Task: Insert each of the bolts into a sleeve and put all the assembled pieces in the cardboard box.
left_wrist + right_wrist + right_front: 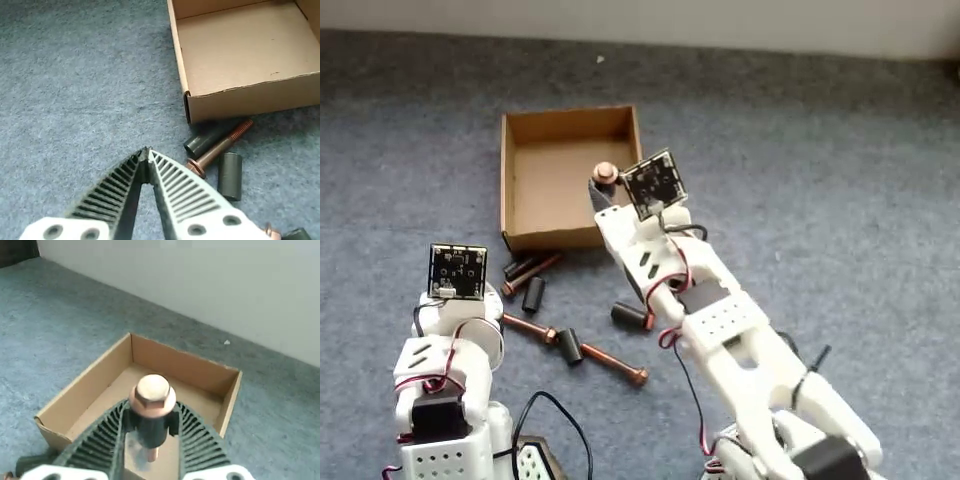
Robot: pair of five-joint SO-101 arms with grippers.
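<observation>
My right gripper (150, 412) is shut on a black sleeve (149, 429) with a copper bolt (152, 392) standing in it, head up. It hangs over the open cardboard box (82, 392); in the high view this assembled piece (605, 174) sits above the box's (504, 180) right side. My left gripper (146, 154) is shut and holds nothing, low over the carpet in front of the box's (250, 100) near corner. Close beside it lie a loose bolt (220, 147) and two black sleeves (202, 141) (230, 175).
On the grey carpet between the arms lie two more copper bolts (528, 327) (615, 363), a sleeve (570, 347) between them and another sleeve (630, 316) beside the right arm. A pale wall (225, 285) runs behind the box.
</observation>
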